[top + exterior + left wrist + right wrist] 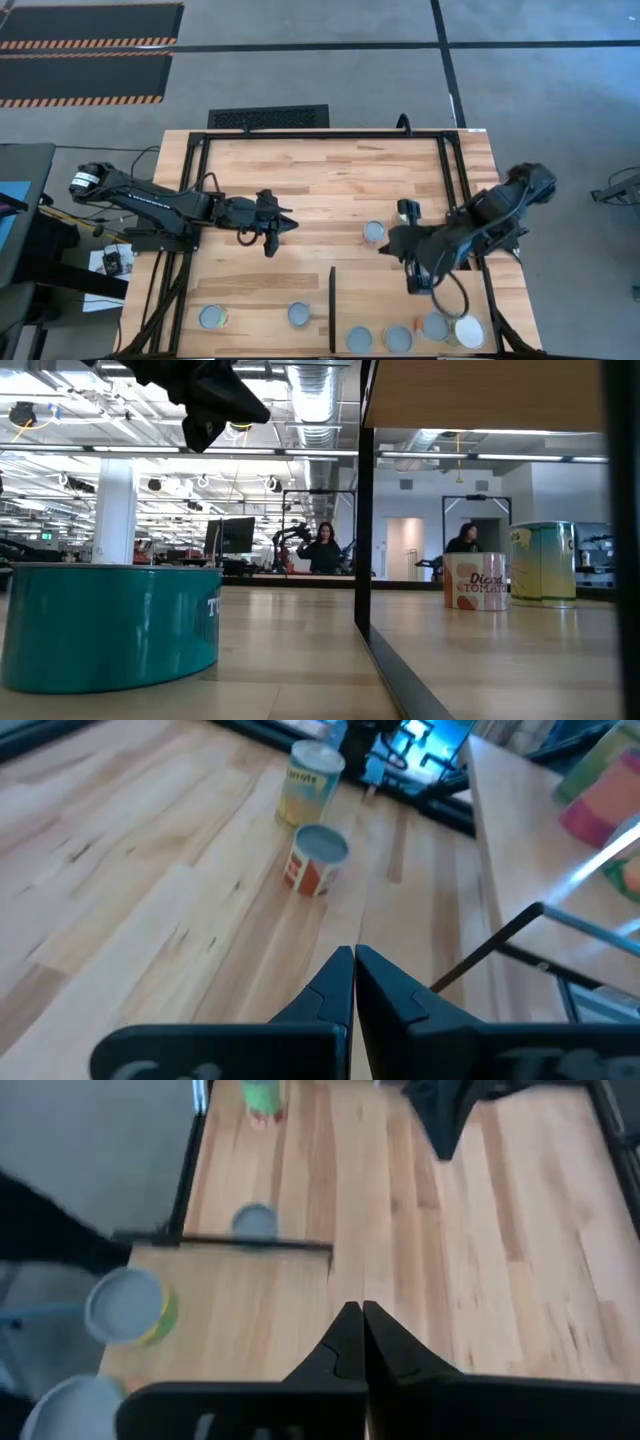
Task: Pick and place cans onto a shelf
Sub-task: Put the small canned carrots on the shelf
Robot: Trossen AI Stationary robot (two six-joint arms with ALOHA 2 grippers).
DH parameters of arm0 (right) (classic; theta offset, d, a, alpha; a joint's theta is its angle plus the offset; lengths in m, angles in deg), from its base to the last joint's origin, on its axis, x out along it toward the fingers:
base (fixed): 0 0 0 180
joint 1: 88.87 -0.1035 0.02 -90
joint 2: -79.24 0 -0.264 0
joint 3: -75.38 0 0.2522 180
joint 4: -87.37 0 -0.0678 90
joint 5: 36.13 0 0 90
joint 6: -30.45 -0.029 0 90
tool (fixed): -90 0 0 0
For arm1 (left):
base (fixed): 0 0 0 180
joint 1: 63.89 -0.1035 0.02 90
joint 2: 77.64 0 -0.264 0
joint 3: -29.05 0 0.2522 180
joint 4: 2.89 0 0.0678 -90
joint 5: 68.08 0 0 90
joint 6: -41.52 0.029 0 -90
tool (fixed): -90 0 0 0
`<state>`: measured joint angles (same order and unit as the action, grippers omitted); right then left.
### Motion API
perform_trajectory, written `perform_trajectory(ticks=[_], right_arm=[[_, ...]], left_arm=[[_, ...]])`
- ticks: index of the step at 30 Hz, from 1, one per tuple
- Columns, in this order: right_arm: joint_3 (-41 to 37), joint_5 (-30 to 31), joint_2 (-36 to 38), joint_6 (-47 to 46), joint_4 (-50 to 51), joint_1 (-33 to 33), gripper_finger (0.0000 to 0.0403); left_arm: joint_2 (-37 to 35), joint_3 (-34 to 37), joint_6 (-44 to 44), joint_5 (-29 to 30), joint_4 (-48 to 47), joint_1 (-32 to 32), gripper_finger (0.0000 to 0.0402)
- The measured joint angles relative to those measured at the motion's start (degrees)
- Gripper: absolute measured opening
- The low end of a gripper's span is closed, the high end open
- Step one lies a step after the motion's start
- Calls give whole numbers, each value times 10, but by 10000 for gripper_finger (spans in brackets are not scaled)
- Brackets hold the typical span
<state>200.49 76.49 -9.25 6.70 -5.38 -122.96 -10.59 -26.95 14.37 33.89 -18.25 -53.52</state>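
Wooden tabletop (330,180) carries two cans close together just beside your right gripper (398,243), whose fingers are pinched together on nothing. Spread them before you straddle either can. The left gripper (283,224), also closed and empty, waits well apart from them.

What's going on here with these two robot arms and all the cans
Two robot arms are working over a wooden table scattered with cans. Neither holds anything right now. The right gripper is shut and empty, hovering near a pair of cans in the middle of the table. The left gripper is also shut, waiting above bare wood. Most other cans sit along the near edge on either side of a thin black divider.
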Motion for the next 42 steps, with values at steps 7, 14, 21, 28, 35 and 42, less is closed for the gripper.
perform_trajectory(ticks=[7, 14, 21, 28, 35, 42], right_arm=[[-315, -2, 178, 13, -303, 37, 2], [-476, -4, 305, -114, -231, 45, 2], [-502, -53, 329, -219, -16, 91, 12], [-549, -98, 272, -170, -4, 186, 83], [-556, -115, 202, -53, -43, 261, 149], [-555, -137, 144, 21, -85, 305, 158]], left_arm=[[0, 0, 10, 14, 17, 7, 0], [0, 0, -8, 25, 13, 7, 0], [0, 0, -30, 55, 12, 7, 0], [0, 0, -47, 107, 9, 7, 0], [0, 0, -46, 123, 9, 6, 0], [0, 0, -43, 119, 5, 6, 0]])
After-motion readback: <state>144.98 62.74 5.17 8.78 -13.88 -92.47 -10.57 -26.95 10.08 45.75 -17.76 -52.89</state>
